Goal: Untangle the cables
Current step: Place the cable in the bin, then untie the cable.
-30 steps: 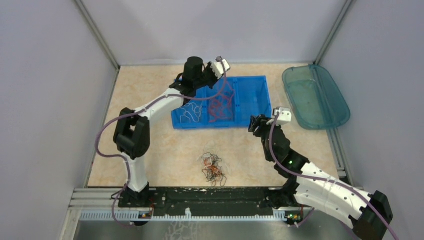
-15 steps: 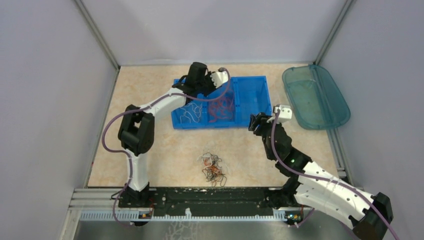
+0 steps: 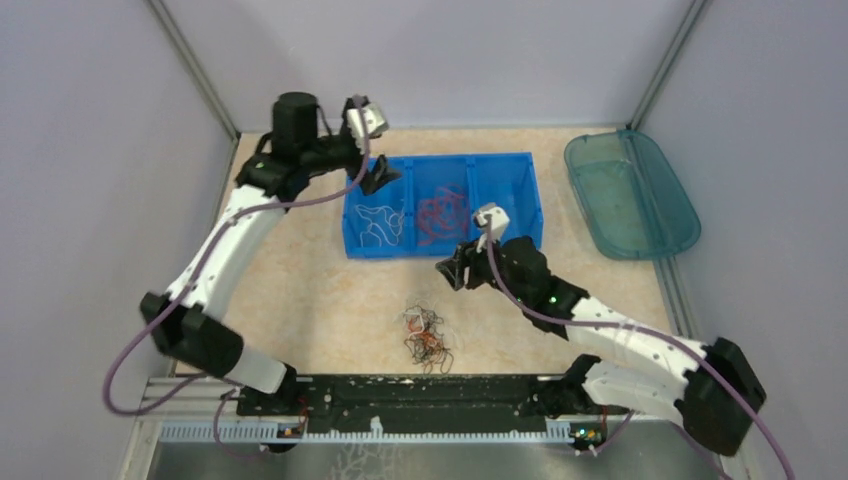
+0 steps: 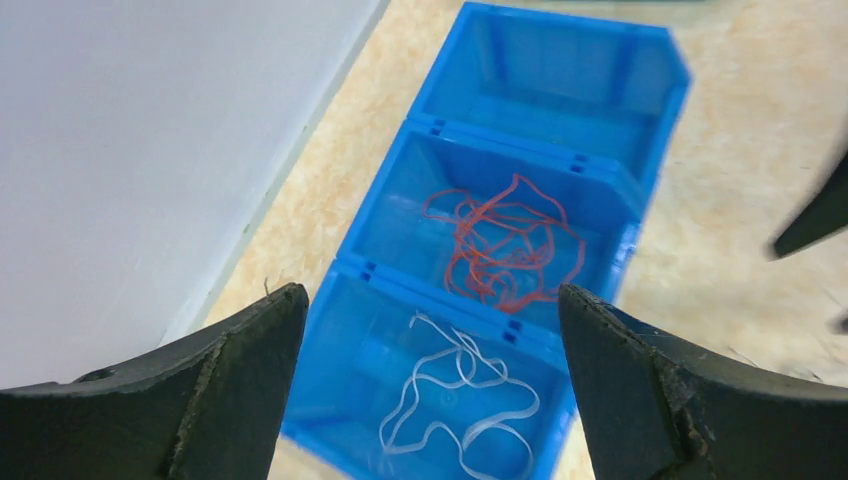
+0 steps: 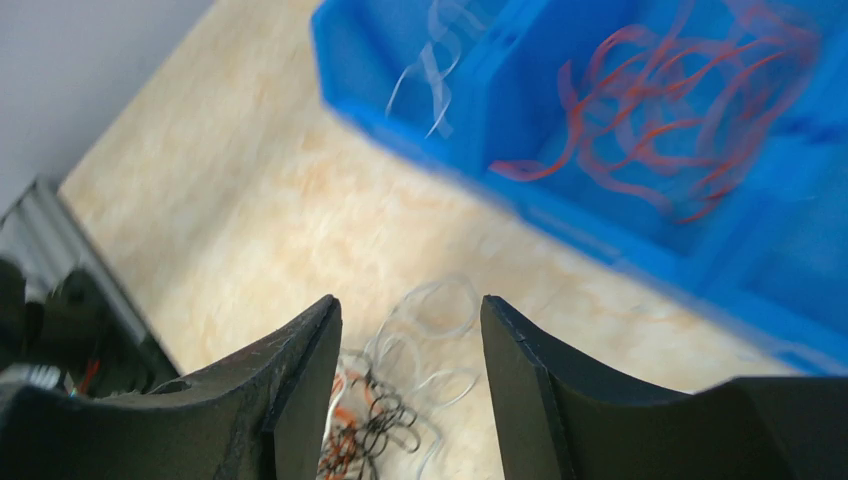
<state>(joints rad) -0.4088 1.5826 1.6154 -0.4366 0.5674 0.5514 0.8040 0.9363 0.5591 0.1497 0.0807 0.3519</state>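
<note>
A tangle of black, red-orange and white cables (image 3: pixel 425 335) lies on the table in front of the arm bases. A blue three-part bin (image 3: pixel 440 158) holds loose white cables (image 3: pixel 378 226) in its left compartment and red-orange cables (image 3: pixel 441 214) in the middle one. My left gripper (image 3: pixel 379 176) hangs above the bin's left end, wide open and empty. In the left wrist view the left gripper (image 4: pixel 432 292) frames the white cables (image 4: pixel 460 400) and the red-orange cables (image 4: pixel 510 245). My right gripper (image 3: pixel 454 272) hovers open and empty between bin and tangle. The right wrist view shows that gripper (image 5: pixel 410 300) above the tangle (image 5: pixel 385 420).
A teal translucent tray (image 3: pixel 630 195) lies at the back right. The bin's right compartment (image 3: pixel 505 195) shows nothing inside. Grey walls enclose the table on three sides, and a black rail (image 3: pixel 420 395) runs along the near edge.
My left gripper has opened wide and swung back to the left from over the bin's middle compartment. My right arm has moved left and down toward the tangle.
</note>
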